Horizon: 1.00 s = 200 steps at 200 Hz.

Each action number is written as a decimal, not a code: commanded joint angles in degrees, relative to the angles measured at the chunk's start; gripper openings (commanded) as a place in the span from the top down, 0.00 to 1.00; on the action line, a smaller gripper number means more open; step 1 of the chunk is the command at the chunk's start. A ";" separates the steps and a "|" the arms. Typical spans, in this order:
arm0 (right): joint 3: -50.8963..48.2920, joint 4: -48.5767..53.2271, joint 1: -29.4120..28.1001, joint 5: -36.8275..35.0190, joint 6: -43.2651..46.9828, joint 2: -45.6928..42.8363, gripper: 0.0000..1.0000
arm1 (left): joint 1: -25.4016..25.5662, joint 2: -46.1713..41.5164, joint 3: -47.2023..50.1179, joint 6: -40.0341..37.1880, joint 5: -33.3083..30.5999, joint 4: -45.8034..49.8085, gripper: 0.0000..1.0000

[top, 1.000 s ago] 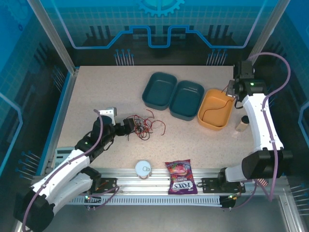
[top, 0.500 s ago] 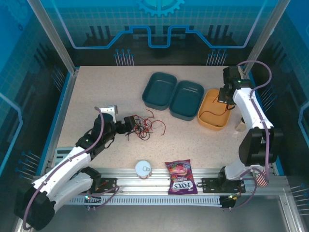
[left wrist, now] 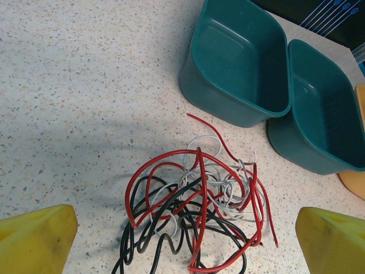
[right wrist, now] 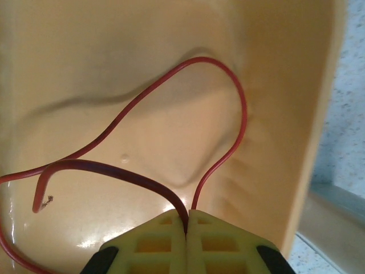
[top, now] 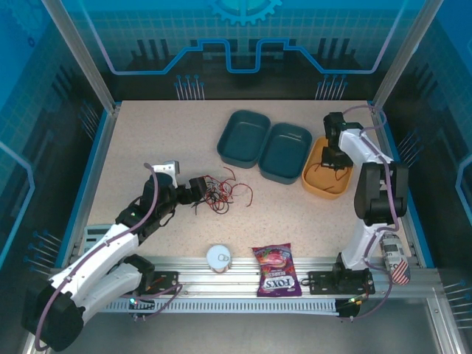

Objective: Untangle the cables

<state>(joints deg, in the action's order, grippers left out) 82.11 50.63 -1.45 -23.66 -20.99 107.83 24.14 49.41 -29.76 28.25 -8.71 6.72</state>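
The cables [top: 220,193] lie in a hand-sized tangle of red, black and white loops on the speckled table, left of centre. In the left wrist view the tangle [left wrist: 194,211] sits between my yellow fingers [left wrist: 37,240]. My left gripper [top: 198,188] [left wrist: 185,242] is open at the tangle's left edge, holding nothing. A separate red cable [right wrist: 239,114] curls inside the orange bin [top: 324,184] [right wrist: 114,45]. My right gripper [top: 335,158] [right wrist: 187,228] is down in that bin, shut on this red cable.
Two teal bins [top: 243,136] [top: 285,151] stand side by side behind the tangle, left of the orange bin; the left wrist view shows them too [left wrist: 239,63] [left wrist: 325,114]. A white round lid [top: 219,257] and a candy bag [top: 273,269] lie at the near edge.
My right arm has swung left and folded in, bringing its shut gripper from the bin's far right rim down over the orange bin. The left arm and the tangle have stayed put.
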 commanded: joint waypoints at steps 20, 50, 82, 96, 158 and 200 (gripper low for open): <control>1.96 0.34 -2.06 1.07 -0.68 3.79 1.00 | -0.34 -0.46 -0.49 1.02 0.53 -0.03 0.01; 1.67 1.26 -2.80 0.99 -0.63 2.30 0.85 | -0.33 -0.69 -0.56 1.27 0.27 0.12 0.01; 0.57 3.48 -3.89 -1.37 -1.06 -1.90 0.70 | -0.37 -0.50 -1.07 1.02 0.71 0.28 0.01; -0.28 4.24 -4.19 -2.18 -1.26 -4.44 0.68 | -0.32 -0.39 -1.42 0.94 0.71 0.35 0.01; -0.96 7.80 -6.43 -3.85 -1.64 -15.94 0.55 | -0.32 2.85 -4.96 1.25 2.76 2.54 0.01; -1.88 3.78 -14.24 3.54 -1.98 -23.59 0.54 | -0.53 7.20 -9.17 1.74 5.47 5.52 0.01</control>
<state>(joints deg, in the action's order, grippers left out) 81.56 55.92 -10.61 -25.58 -21.91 88.42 24.14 54.70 -35.55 28.64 -6.07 9.41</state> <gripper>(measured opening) 0.463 0.992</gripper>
